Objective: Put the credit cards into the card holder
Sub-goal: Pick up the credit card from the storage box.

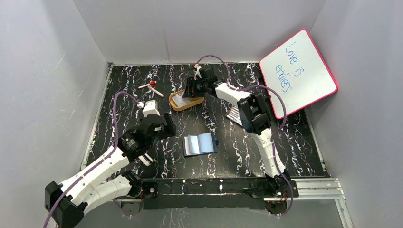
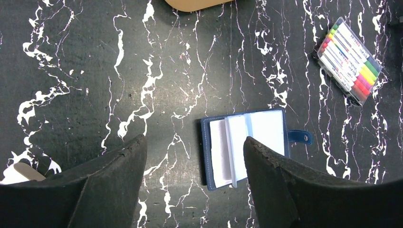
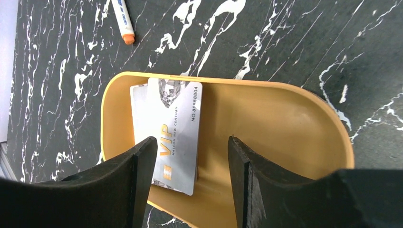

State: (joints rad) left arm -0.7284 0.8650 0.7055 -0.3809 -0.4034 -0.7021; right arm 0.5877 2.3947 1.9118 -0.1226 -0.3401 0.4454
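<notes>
The credit cards (image 3: pixel 173 126) lie stacked at the left end of an orange oval tray (image 3: pixel 275 123); the top one is pale grey with gold "VIP" print. My right gripper (image 3: pixel 191 139) hovers open over the tray (image 1: pixel 186 105), its left finger above the top card, and grips nothing. The card holder (image 1: pixel 200 144) lies unfolded on the table's middle, navy with pale blue inner slots. In the left wrist view the card holder (image 2: pixel 247 147) shows its snap tab at the right. My left gripper (image 2: pixel 195 139) hangs open just left of it, with its right finger overlapping the holder's lower right corner.
A striped pack of coloured markers (image 2: pixel 350 59) lies right of the tray, half under the right arm (image 1: pixel 252 114). Loose pens (image 1: pixel 152 88) lie at the back left, left of the tray. A pink-rimmed whiteboard (image 1: pixel 297 71) leans at the back right. Grey walls enclose the table.
</notes>
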